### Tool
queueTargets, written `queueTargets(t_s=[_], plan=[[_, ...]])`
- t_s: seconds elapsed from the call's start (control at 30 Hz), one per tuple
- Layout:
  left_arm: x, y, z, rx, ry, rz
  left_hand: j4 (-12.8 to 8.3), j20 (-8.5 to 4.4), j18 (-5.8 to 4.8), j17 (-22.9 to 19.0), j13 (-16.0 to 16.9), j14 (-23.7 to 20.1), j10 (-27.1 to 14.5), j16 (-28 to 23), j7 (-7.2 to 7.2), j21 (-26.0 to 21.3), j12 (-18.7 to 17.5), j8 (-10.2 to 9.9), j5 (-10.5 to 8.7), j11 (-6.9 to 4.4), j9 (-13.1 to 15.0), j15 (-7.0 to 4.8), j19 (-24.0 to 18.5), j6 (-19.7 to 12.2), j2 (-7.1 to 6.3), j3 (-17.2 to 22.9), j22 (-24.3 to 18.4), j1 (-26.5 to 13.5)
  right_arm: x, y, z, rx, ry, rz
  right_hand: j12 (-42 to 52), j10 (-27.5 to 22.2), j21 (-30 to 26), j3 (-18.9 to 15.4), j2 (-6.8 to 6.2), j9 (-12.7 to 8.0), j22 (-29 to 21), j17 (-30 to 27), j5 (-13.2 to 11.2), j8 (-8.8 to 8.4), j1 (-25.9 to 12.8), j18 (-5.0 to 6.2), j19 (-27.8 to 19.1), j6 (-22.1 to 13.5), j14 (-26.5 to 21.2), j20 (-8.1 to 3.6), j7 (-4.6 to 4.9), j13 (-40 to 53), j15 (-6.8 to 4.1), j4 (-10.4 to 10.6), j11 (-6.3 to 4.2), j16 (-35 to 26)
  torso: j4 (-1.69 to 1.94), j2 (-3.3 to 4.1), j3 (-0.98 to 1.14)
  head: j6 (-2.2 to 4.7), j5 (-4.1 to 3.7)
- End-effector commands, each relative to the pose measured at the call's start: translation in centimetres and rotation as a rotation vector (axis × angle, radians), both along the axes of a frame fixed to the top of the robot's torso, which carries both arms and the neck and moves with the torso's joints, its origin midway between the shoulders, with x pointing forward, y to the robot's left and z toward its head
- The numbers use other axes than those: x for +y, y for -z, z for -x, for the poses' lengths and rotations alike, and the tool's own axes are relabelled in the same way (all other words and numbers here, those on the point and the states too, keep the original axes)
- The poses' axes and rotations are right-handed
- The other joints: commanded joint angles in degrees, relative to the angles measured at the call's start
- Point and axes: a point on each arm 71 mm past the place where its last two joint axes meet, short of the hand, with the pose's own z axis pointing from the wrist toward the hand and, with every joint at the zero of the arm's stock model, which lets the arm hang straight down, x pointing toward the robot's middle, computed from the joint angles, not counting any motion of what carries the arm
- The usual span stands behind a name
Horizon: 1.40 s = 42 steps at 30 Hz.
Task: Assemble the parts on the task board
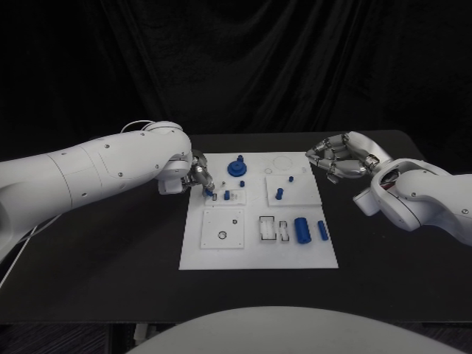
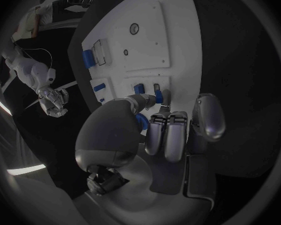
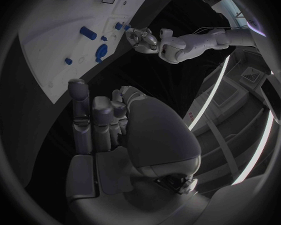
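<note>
Blue parts sit scattered over your white task board point(image 1: 257, 254), which lies in the middle of the black desk point(image 1: 119, 280): a round knob-like piece point(image 1: 237, 168) near the far edge, small pegs point(image 1: 279, 195) in the middle panels, and two longer cylinders point(image 1: 301, 226) lying by the near right corner. Your left hand point(image 1: 197, 175) is down at the board's far left panel, its fingers point(image 2: 167, 135) drawn close together around a small blue peg point(image 2: 141, 121); it looks pinched between thumb and fingers, though most of it is hidden. Your right hand point(image 1: 341, 156) hovers off the board's far right corner, fingers curled inward with nothing in them. Judging from this, you are in the middle of seating a peg in the left panel. The next move calls for keeping the peg upright over its hole, pressing straight down, and only then releasing; a tilt would likely jam it.
</note>
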Motion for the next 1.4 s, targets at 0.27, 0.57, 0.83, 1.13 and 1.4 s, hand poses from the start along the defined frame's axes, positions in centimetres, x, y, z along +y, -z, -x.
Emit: queueTargets(t_s=[0.27,0.57,0.83,1.13,1.4], plan=[[0.0,0.6,0.1,-0.044,-0.009,0.025,-5.10,-0.09,-0.70,15.10,15.08,6.05,6.04,0.15,-2.39,-0.27,0.20,4.98,0.32,-0.35,-0.01,-0.35,-0.39,2.47,0.86,4.78,8.42,0.25,0.1,0.1,0.1,0.008,-0.012,0.004,0.26,0.57,0.26,0.03,-0.02,0.12,2.16,0.00,0.15,0.58,0.49,0.95,0.45,-0.53,-0.04,0.08,-0.09,0.17,-0.02,0.49,0.02,0.32,-0.03,0.02,-0.02,0.00,0.01],[-0.2,1.1,0.5,-0.046,0.021,0.016,-5.11,-0.09,-0.76,15.10,15.08,6.05,6.04,0.15,-2.39,-0.01,0.20,4.91,0.31,-0.33,0.01,-0.35,-0.23,2.48,0.86,4.76,8.50,0.20,0.1,0.2,0.1,0.016,-0.012,0.006,0.26,0.54,0.19,0.03,-0.04,0.15,2.15,0.00,0.16,0.69,0.50,0.96,0.45,-0.56,-0.02,0.08,-0.10,0.10,-0.02,0.51,0.01,0.35,-0.02,0.07,-0.04,0.00,0.18],[-0.2,1.5,0.6,-0.055,0.015,0.024,-5.13,-0.10,-0.74,15.10,15.08,6.05,6.04,0.15,-2.38,-0.12,0.20,4.87,0.30,-0.32,0.03,-0.34,-0.29,2.53,0.85,4.73,8.46,0.14,0.2,0.4,0.1,0.028,-0.015,0.009,0.32,0.65,0.21,0.05,-0.06,0.18,2.16,0.03,0.18,0.79,0.53,0.96,0.48,-0.58,0.01,0.08,-0.12,0.20,-0.03,0.51,-0.01,0.38,-0.01,0.07,-0.06,0.00,0.23],[-0.3,1.7,0.8,-0.047,0.020,0.024,-5.15,-0.10,-0.76,15.10,15.08,6.05,6.04,0.15,-2.38,-0.04,0.20,4.84,0.31,-0.32,0.05,-0.34,-0.23,2.57,0.84,4.71,8.48,0.11,0.2,0.5,0.1,0.036,-0.017,0.010,0.40,0.74,0.26,0.16,-0.05,0.29,2.21,0.03,0.32,1.13,0.71,0.96,0.59,-0.75,0.08,0.05,-0.15,0.19,-0.06,0.47,-0.04,0.46,0.08,0.06,-0.05,0.00,0.35],[-0.4,1.8,1.0,-0.040,0.023,0.021,-5.21,-0.10,-0.76,15.10,15.08,6.05,6.04,0.15,-2.39,-0.07,0.20,4.76,0.32,-0.33,0.08,-0.34,-0.23,2.68,0.84,4.69,8.47,0.03,0.2,0.5,0.1,0.042,-0.017,0.012,0.46,0.83,0.24,0.20,-0.05,0.32,2.22,0.07,0.38,1.26,0.78,0.97,0.62,-0.81,0.12,0.04,-0.16,0.27,-0.07,0.46,-0.06,0.51,0.02,0.00,-0.02,0.00,0.38]])
